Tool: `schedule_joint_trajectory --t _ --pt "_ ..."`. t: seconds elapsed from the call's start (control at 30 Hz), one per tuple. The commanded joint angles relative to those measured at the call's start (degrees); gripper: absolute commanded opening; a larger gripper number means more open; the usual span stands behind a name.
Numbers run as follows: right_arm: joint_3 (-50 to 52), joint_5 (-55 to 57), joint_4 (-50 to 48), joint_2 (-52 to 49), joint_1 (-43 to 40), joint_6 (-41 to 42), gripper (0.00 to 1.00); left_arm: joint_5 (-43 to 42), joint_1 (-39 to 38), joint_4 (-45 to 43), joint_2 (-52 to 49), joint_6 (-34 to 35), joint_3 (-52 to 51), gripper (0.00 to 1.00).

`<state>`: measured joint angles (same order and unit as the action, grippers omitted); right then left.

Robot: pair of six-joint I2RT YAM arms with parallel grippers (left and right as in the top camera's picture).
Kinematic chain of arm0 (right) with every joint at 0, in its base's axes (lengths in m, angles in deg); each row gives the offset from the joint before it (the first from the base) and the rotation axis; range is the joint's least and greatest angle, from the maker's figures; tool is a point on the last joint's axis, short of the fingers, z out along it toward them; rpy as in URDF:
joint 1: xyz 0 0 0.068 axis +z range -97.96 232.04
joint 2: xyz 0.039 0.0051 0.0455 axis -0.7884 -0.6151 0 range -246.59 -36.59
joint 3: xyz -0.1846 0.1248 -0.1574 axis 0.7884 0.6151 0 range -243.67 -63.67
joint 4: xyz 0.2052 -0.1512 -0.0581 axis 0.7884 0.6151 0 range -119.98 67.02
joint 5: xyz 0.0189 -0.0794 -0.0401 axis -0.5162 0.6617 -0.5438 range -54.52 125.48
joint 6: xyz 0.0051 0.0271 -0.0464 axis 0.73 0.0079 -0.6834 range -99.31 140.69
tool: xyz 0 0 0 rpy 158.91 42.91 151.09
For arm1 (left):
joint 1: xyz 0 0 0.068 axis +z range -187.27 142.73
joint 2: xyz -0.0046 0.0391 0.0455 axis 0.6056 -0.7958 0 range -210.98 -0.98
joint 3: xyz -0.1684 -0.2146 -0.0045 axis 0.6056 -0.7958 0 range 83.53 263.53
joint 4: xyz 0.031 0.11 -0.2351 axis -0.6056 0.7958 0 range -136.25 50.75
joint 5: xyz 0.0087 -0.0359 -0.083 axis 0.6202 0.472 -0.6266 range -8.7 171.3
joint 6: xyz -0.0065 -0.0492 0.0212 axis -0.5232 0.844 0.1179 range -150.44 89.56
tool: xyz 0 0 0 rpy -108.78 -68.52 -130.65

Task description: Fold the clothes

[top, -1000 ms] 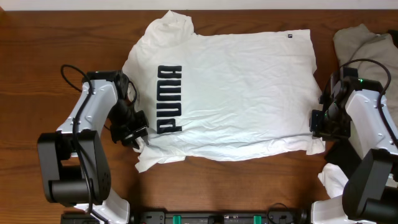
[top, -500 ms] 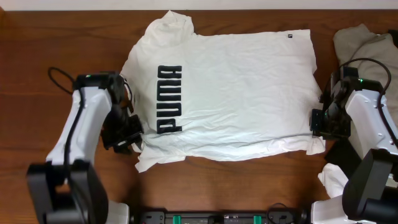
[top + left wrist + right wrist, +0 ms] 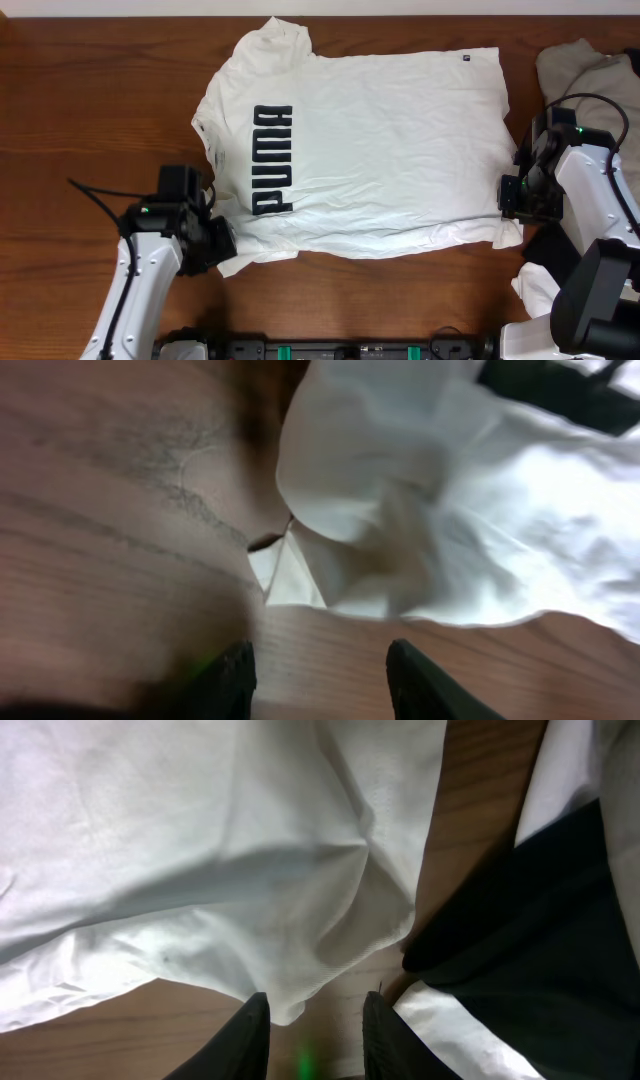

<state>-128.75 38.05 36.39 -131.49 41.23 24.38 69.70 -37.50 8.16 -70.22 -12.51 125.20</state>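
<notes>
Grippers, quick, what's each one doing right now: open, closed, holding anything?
Left gripper: open, empty, fingers apart over bare table beside the T-shirt.
Right gripper: open at the T-shirt's corner, clamping nothing.

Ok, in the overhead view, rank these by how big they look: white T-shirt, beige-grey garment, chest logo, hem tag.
1. white T-shirt
2. beige-grey garment, though the frame edge and the right arm hide part of it
3. chest logo
4. hem tag
</notes>
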Motion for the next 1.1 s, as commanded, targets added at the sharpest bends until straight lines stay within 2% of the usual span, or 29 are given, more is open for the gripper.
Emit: schedule_joint_trajectory --t 0.0,0.1,0.4,0.57,0.7,1.07 --pt "0.1 0.2 0.0 0.3 -0.5 0.5 0.30 0.8 -0.1 -2.7 -0.1 -3.0 -3.4 0.46" --pt "0.1 0.2 -0.3 0.3 -0.5 0.5 0.30 0.7 -0.1 -7.0 -0.7 -5.3 -5.7 0.47" --pt "0.1 0.2 -0.2 0.3 -0.5 0.6 0.30 0.7 -0.1 -15.7 -0.9 -5.3 -7.8 0.47" --pt "0.1 0.2 -0.3 0.3 -0.5 0.5 0.30 0.0 -0.1 -16.2 -1.0 -5.2 -7.8 0.45" --pt "0.1 0.2 -0.4 0.3 -0.5 0.5 0.30 -1.5 -0.1 -16.4 -1.8 -5.3 -7.8 0.40" --pt "0.1 0.2 -0.4 0.3 -0.5 0.5 0.30 -2.9 -0.1 -19.0 -8.2 -5.2 -7.8 0.39"
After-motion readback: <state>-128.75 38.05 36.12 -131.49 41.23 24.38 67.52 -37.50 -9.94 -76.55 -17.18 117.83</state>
